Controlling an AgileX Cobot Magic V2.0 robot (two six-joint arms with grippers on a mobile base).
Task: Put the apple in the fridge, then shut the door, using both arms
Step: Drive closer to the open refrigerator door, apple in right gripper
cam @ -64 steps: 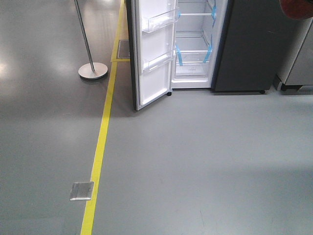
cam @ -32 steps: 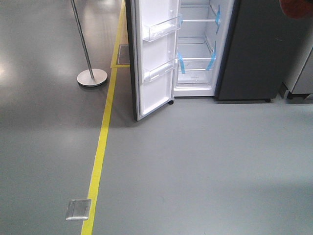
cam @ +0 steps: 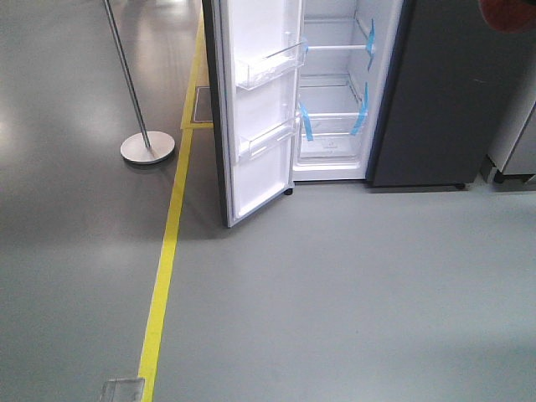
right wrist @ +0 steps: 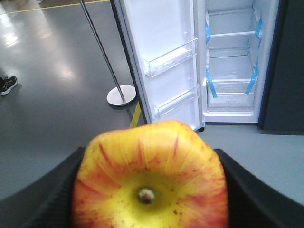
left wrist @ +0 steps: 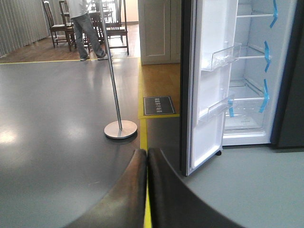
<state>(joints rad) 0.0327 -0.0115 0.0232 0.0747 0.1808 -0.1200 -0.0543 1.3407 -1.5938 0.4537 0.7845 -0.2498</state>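
The apple (right wrist: 149,180), red and yellow with its stem facing the camera, fills the lower right wrist view, and my right gripper (right wrist: 148,151) is shut on it with a black finger on each side. A red sliver of the apple (cam: 507,12) shows in the front view's top right corner. The fridge (cam: 335,126) stands ahead, white inside, with blue tape on its shelves. Its door (cam: 260,109) is swung wide open to the left, bins showing. My left gripper (left wrist: 147,153) is shut on nothing, low over the floor, left of the door (left wrist: 209,85).
A metal pole on a round base (cam: 147,148) stands left of the door beside a yellow floor line (cam: 163,268). A dark grey panel (cam: 444,92) adjoins the fridge on the right, with a grey unit (cam: 519,134) beyond. A person (left wrist: 85,23) stands far back.
The whole view has moved nearer the fridge, which looks larger. The floor plate has slid down to the bottom edge. Both grippers are unchanged.
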